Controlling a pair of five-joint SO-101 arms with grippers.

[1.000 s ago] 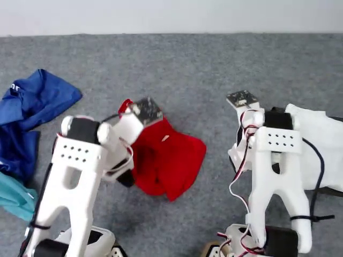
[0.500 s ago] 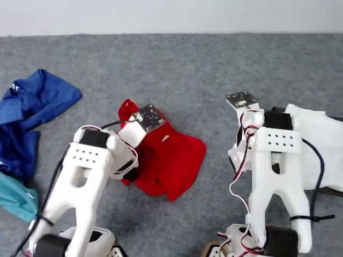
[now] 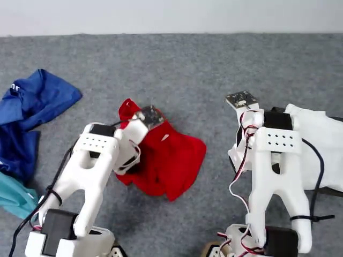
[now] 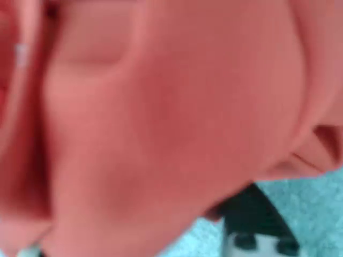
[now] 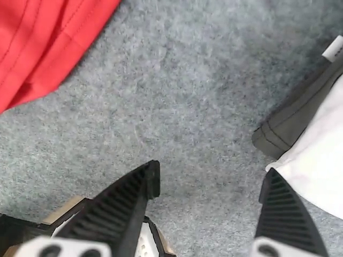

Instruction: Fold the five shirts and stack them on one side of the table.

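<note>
left gripper (image 3: 134, 142) seemingly in red shirt (image 3: 177, 155) (grip: cannot tell) | right gripper (image 5: 211, 171), wrist view: fingers (image 5: 128, 198) apart over carpet (image 5: 203, 96)

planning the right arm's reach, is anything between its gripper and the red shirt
Nothing visible does: bare grey carpet lies between the right gripper and the red shirt. The dark shirt and white shirt lie on the gripper's other side, out of that path.

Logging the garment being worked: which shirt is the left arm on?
The crumpled red fabric shirt mid-table, under the left arm; the blue shirt, teal shirt and white shirt lie at the sides.
</note>
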